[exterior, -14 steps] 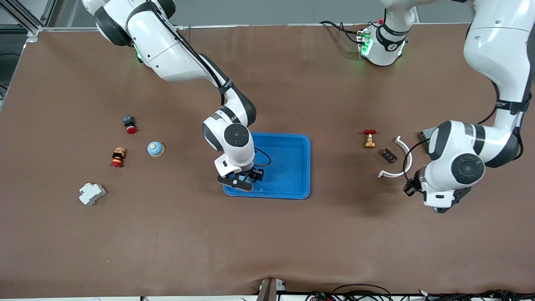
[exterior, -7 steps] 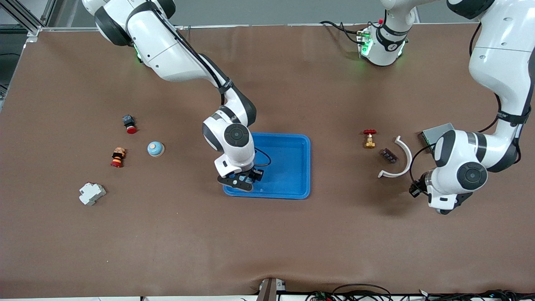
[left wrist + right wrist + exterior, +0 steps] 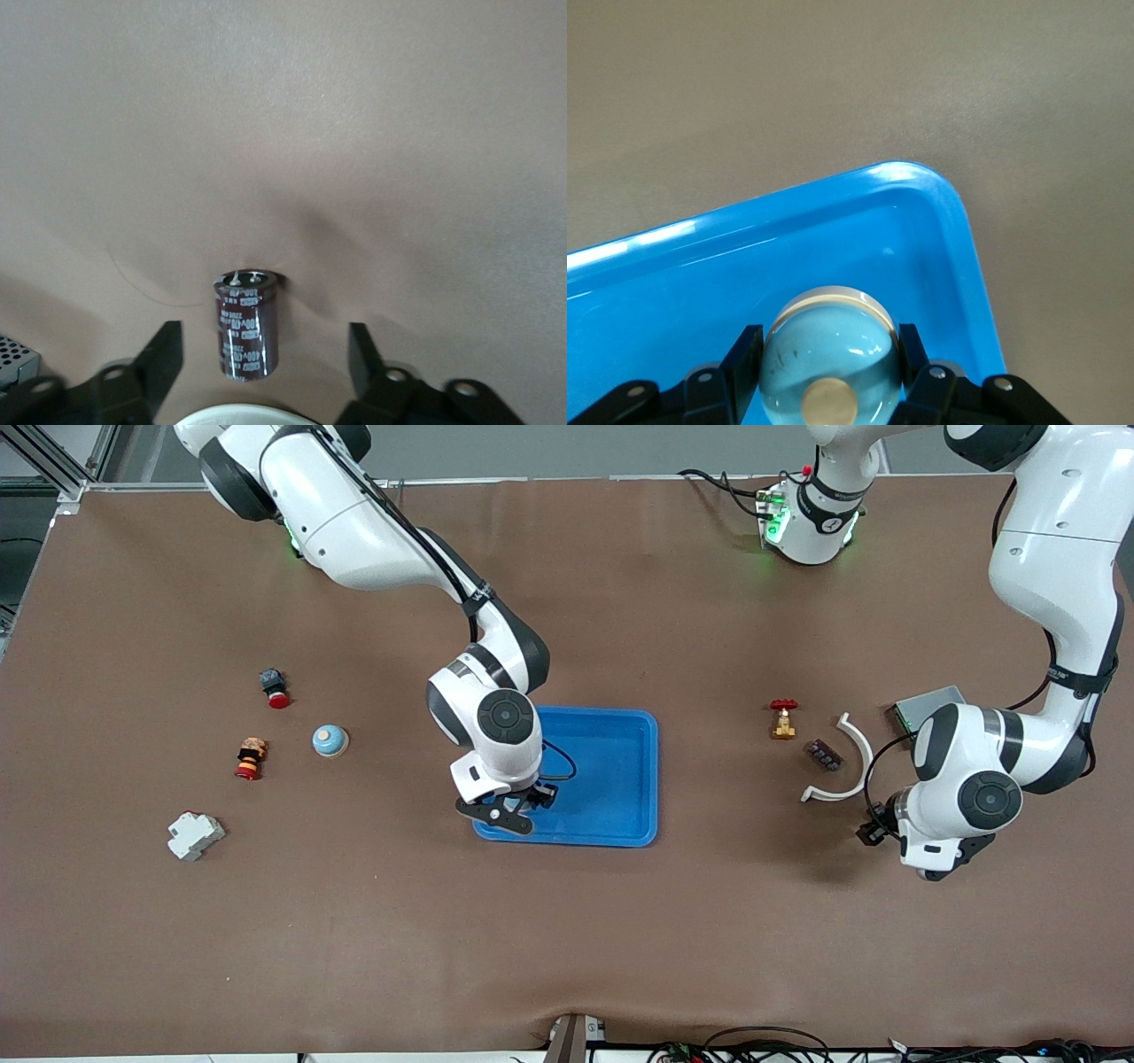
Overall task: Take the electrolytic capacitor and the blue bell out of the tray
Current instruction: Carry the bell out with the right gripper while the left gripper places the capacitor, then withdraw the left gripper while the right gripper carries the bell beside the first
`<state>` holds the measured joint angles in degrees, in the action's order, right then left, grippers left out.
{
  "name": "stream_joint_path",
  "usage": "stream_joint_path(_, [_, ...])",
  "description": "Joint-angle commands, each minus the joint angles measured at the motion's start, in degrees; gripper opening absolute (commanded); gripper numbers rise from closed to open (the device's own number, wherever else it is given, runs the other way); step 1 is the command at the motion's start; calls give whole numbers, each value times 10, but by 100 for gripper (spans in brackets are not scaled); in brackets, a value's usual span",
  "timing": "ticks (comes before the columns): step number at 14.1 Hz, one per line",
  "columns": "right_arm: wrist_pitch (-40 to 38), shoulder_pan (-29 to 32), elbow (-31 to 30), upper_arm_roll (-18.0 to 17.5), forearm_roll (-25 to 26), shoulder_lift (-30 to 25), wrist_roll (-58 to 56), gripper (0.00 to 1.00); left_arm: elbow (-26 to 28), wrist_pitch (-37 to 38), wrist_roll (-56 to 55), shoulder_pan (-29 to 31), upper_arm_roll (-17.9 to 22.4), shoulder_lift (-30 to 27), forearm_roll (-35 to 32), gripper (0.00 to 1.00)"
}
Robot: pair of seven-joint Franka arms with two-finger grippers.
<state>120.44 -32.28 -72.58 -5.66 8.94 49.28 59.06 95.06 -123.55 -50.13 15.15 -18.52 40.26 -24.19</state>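
- Across the brown table mat (image 3: 620, 921), largest item: shallow blue plastic tray (image 3: 620, 779) at mid-table.
- Right gripper (image 3: 518, 810) over the tray's corner nearest the front camera at the right arm's end; fingers (image 3: 740, 359) clamped on a pale blue domed bell (image 3: 830, 350), held above the tray.
- Left gripper (image 3: 263, 359) low over bare mat toward the left arm's end of the table; jaws spread wide, gripping nothing.
- Dark brown cylindrical capacitor (image 3: 247, 323) lies on its side on the mat between those fingers (image 3: 159, 354), apart from both.
- Second small blue domed bell (image 3: 330, 740) sits on the mat toward the right arm's end.
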Motion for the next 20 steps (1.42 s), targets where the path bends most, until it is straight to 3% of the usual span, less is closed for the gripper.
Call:
stream_joint_path(1, [-26,36,5,-10,-23,-15,-72,0,4,15,-1,-4,-6,-33,-14,100])
stream_joint_path(7, [-99,147,-18,-7,-59,-88,-326,0,0,60,-1,0,-50,-107,-10,100])
stream_joint_path(10, [-86,204,-70,-6,-59,-125,-442,0,-47,128,27,1,-77,-127,-9,100])
stream_joint_path(13, [-35,254,-141,-6,-59,-160,-542,0,-73,182,49,6,-95,-165,3,100])
stream_joint_path(15, [-11,276,-177,-7,-59,-171,-579,0,-74,197,62,9,-94,-204,54,100])
stream_joint_path(20, [152,308,-337,-5,-59,-214,-643,0,-76,230,134,18,-94,-274,108,100])
